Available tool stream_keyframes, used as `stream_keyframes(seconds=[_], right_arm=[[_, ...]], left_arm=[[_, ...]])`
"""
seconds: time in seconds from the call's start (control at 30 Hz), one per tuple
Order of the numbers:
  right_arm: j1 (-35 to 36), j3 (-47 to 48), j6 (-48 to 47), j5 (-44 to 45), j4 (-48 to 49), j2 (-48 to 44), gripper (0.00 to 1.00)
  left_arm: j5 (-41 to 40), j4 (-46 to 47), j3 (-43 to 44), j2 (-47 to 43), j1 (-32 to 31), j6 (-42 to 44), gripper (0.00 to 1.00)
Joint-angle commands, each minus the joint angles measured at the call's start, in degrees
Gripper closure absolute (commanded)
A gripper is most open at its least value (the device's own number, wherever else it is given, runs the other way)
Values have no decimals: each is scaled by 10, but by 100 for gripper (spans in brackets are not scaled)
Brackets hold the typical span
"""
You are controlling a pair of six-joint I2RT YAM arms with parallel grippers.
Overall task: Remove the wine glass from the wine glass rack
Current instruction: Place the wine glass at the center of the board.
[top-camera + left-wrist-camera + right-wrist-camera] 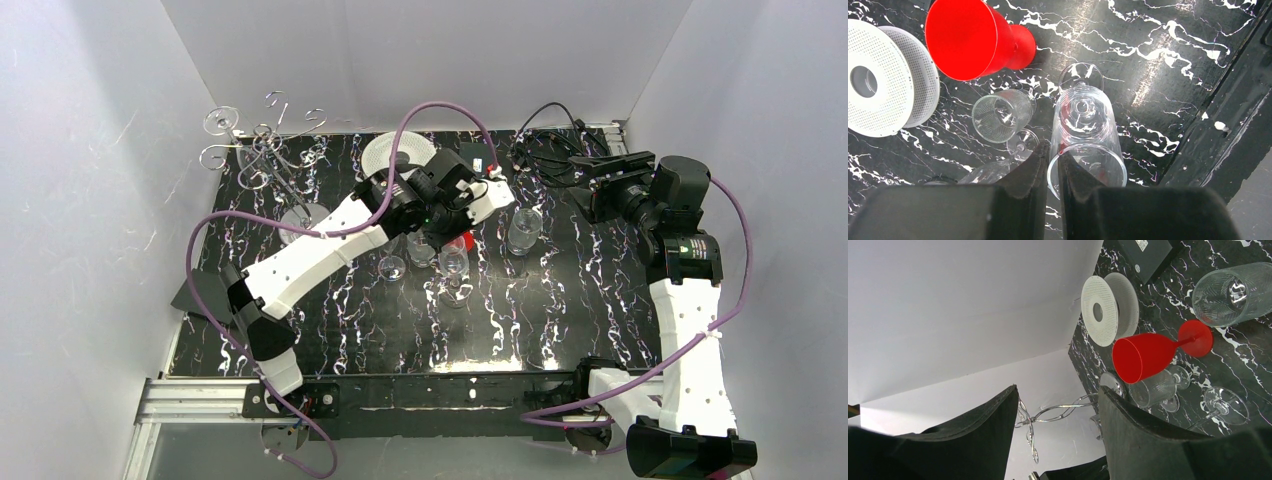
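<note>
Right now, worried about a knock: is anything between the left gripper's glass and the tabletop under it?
Nothing visible lies under the wine glass pinched by the left gripper; a patterned glass stands close beside it.

The worktop (pixel 560 310) is black with white marble veining. A red goblet (pixel 975 37) stands upright near its middle. Just on the near side of the goblet stand clear stemmed glasses, among them a small patterned glass (pixel 1000 115) and a taller wine glass (pixel 1085 135) whose round foot shows through its bowl. To the goblet's right stands a patterned tumbler (pixel 1233 292). Beyond the goblet and to its left, a white perforated spool (pixel 398 155) rests on one flange. A black box (pixel 1143 252) lies beyond the goblet, with a tangle of black cables (pixel 545 145) farther right. Well to the goblet's left stands the wine glass rack (pixel 262 150).
</note>
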Motion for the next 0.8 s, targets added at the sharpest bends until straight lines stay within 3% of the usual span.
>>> stream_keyframes(seconds=[0.0,0.2,0.77], right_arm=[[-2,-5,-5,5,28,-5,33],[-2,-5,-4,3,28,-3,33],[-2,-7,-1,2,35,-3,33]], left_arm=[[8,-11,-7,5,-2,2,100],[8,0,-1,15,-2,-2,84],[5,3,28,19,-2,-4,68]])
